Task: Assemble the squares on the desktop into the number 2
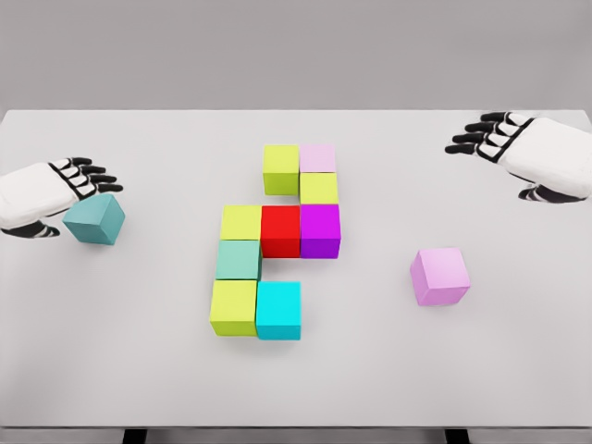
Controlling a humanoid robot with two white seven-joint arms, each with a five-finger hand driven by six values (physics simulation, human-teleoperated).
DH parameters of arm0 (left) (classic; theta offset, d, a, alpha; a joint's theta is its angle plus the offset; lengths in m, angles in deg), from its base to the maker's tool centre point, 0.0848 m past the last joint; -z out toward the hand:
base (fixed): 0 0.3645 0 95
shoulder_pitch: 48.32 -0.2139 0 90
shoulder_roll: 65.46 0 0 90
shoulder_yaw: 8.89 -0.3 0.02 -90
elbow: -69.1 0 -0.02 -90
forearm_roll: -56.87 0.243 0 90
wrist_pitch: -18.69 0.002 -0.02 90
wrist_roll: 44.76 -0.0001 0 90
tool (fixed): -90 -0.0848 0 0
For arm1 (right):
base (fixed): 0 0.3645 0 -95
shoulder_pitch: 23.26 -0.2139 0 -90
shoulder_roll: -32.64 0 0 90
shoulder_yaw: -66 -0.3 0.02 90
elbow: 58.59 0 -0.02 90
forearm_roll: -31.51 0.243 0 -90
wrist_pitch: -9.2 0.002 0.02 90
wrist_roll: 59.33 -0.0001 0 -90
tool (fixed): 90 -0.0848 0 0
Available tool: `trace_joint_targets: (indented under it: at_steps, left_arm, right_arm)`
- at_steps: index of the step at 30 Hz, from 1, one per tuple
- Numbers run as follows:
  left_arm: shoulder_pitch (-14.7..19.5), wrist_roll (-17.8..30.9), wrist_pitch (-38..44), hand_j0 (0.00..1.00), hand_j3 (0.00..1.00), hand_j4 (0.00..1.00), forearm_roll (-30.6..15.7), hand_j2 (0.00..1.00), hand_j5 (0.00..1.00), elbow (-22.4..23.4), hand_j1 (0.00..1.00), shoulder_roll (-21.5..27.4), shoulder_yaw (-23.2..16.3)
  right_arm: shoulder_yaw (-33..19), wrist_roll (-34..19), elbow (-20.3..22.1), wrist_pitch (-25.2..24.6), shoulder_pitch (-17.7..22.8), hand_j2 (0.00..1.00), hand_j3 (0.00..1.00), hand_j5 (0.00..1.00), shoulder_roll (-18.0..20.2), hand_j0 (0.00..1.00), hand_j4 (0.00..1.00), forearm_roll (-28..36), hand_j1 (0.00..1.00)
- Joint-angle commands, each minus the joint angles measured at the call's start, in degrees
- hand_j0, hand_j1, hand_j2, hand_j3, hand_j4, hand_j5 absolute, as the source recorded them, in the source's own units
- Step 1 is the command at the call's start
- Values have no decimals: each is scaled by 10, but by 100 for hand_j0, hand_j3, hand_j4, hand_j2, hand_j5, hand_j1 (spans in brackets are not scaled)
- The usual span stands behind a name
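Observation:
Several cubes form a joined group mid-table: a yellow-green cube [280,168] and a pale pink cube [318,157] at the top, with another yellow-green cube [319,188] under the pink one. Below runs a row of yellow cube [240,222], red cube [280,230] and purple cube [320,230]. Then come a green-teal cube [238,260], a lime cube [233,307] and a cyan cube [278,310]. A loose teal cube [94,220] sits right against my left hand [81,185], whose fingers are stretched out above it, not wrapped around it. A loose violet-pink cube [440,276] lies at the right. My right hand [490,143] hovers open at the far right, holding nothing.
The white table [139,370] spans the view, and its front edge runs along the bottom. Grey floor lies beyond the far edge.

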Motion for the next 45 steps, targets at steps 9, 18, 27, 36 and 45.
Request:
trace_joint_targets:
  at_steps: [9,18,27,36,45]
  left_arm:
    - [12,1,0,100,100,100,-1,100,100,-26,100,49,-12]
    - [69,31,0,100,100,100,75,100,100,-28,100,28,-20]
    - [97,31,0,100,100,100,114,100,100,-27,100,-4,-39]
    - [113,31,0,100,100,100,114,100,100,-22,100,-11,-78]
    - [111,31,0,100,100,100,110,100,100,-12,100,-4,-87]
  right_arm:
    - [93,-2,0,-1,1,98,98,98,70,98,98,111,98]
    - [121,-2,-1,-1,-30,99,99,99,107,99,99,172,99]
    - [186,-2,-1,-1,-55,99,99,99,110,99,99,98,99]
    - [219,-2,0,-1,-56,99,99,99,102,99,99,36,99]
    - [225,-2,0,-1,-67,99,99,99,78,99,99,33,99]
